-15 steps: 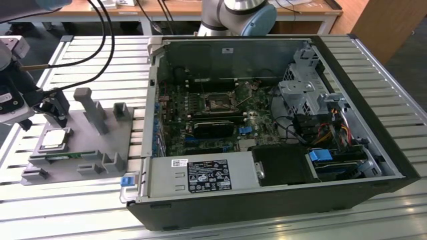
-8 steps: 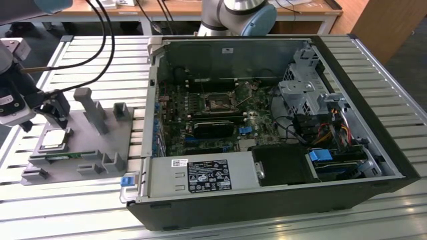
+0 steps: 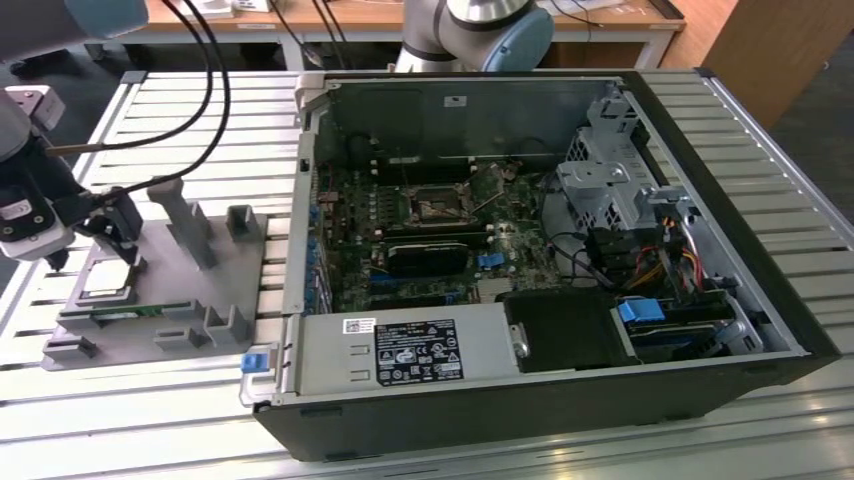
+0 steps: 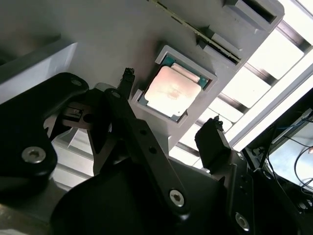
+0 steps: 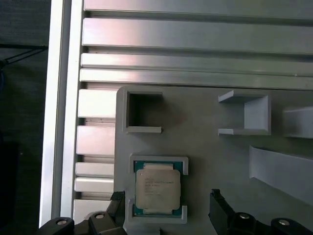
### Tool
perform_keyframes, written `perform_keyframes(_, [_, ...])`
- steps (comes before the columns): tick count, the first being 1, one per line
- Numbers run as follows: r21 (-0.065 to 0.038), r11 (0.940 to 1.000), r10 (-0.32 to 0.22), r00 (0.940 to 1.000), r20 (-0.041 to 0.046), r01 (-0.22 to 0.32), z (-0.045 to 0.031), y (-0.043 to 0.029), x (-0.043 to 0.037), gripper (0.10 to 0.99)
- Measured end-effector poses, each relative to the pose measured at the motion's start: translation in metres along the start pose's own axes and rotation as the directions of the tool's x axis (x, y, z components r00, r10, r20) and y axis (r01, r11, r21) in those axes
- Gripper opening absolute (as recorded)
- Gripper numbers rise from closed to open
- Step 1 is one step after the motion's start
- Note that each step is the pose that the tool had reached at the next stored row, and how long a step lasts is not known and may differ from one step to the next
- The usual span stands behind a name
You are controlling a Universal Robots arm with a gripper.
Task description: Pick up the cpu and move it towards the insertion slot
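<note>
1. The workspace is a slatted aluminium table (image 3: 747,120). An open black computer case (image 3: 534,400) lies on its side on the table. At the exterior view's left sits a grey plastic fixture (image 3: 160,300) with upright posts and rectangular recesses.
2. The cpu (image 5: 157,191), a small flat square chip with a silvery metal face and a thin rim, lies flat in its own shallow pocket near one edge of the fixture. I judge it has not been lifted.
3. The insertion slot (image 3: 437,207), a small square socket with a dark centre and a shiny metal bracket, is on the green motherboard inside the case, well apart from the chip.
4. My black two-finger gripper (image 5: 166,196) hangs over the pocket. In both wrist views one finger stands on each side of the chip.
5. The jaws are spread wide, wider than the chip and its pocket. They hold nothing, and I see no contact with the chip.
6. I judge the step in hand to be the grasp. To do it well, I'd centre the chip between the fingers and come down square to the fixture. The fingertips should meet two opposite edges rather than the metal face or the pocket walls.
7. A skewed closure could tip or wedge the chip in its pocket, so I'd close gently and evenly.
</note>
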State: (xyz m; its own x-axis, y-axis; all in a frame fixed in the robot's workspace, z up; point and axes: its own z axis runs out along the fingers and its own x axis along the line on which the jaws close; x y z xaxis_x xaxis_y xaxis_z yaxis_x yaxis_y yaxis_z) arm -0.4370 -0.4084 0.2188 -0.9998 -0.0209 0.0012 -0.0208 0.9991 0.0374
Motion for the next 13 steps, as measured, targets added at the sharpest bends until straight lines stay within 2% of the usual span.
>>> perform_keyframes(13, [0.000,1.0000,-0.001,1.0000,0.0001,0.001,0.0192,-0.0018,0.0020,0.776])
